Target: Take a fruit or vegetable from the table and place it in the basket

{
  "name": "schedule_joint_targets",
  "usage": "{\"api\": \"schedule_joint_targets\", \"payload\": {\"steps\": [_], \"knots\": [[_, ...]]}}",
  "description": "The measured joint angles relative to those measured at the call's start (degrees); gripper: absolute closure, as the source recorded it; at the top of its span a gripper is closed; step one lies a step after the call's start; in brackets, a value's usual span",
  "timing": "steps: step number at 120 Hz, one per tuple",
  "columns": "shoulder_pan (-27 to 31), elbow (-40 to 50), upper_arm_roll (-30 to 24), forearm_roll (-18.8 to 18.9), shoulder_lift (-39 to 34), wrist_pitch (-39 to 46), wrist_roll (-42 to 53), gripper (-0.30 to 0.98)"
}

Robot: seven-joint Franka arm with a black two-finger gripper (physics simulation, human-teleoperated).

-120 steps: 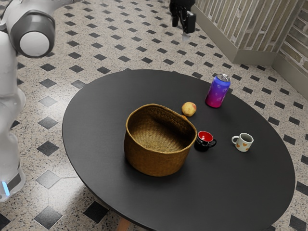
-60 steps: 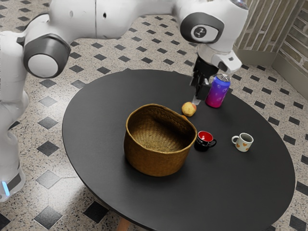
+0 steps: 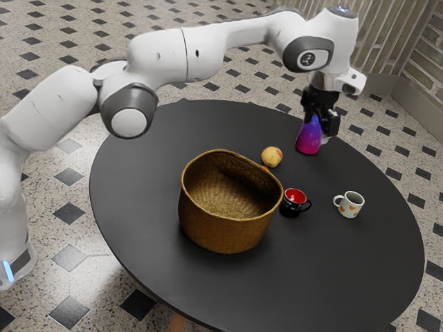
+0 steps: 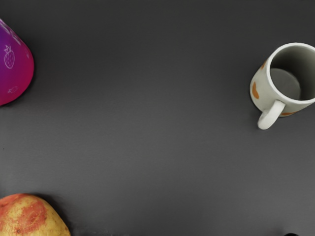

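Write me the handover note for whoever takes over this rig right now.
Gripper: open, holding nothing, above the table near the can.
Job's things: the yellow-and-red fruit rests on the table, just beyond the basket as the exterior view sees it. A bit of something orange peeks out by the basket's rim; too hidden to name.
Nearby: a black mug with a red inside and a white mug.
Done: no pick yet; I see nothing in the basket.
Left: grasp the fruit, lift it, put it in the basket.
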State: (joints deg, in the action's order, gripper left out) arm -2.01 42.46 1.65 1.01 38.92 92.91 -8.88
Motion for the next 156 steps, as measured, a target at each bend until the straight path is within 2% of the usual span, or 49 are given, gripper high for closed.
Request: {"api": "schedule_joint_targets", "payload": {"steps": [16,24,36,51,93,110,135,156], "knots": [[-2.58,3.46,2.57,-0.51,-1.52,1.82,-14.35,0.0],[-2.89,4.56,5.91,0.58,-3.76,2.51,-20.43,0.0],[-2.74,4.96,5.68,1.51,-5.8,2.07,-28.34,0.0],[0.68,5.4,4.2,1.93,-4.95,0.92,-35.46,0.0],[0.19,5.54,2.45,0.14,-5.17,-5.8,-43.67,0.0],[2.1,4.9,-3.75,0.16,-4.33,-7.98,-45.57,0.0],[8.06,3.68,-9.25,0.29,2.21,-5.65,-45.52,0.0],[10.13,2.35,-9.88,0.3,5.74,-3.14,-44.68,0.0]]}}
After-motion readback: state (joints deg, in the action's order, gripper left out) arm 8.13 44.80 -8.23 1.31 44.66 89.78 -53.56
